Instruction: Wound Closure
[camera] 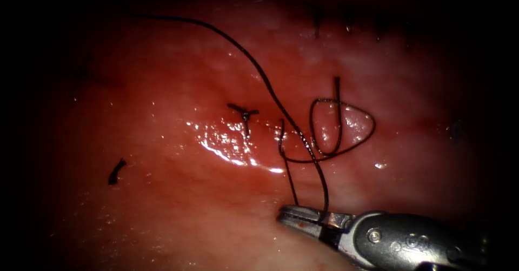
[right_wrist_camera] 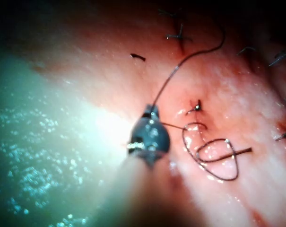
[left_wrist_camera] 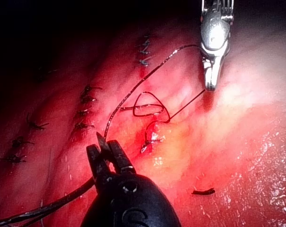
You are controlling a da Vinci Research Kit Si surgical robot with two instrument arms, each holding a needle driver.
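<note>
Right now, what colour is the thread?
Black thread, clearest in the endoscope view against the red tissue.

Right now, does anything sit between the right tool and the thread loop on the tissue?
Nothing visible does. The right tool is shut on the thread, whose strands run up over bare tissue to the loop.

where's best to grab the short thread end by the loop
Probably grip the thread end near its tip, coming from the endoscope view's top: that straight stretch pokes clear beyond the loop; lower down it crosses other strands. The right claw holds thread.
</note>
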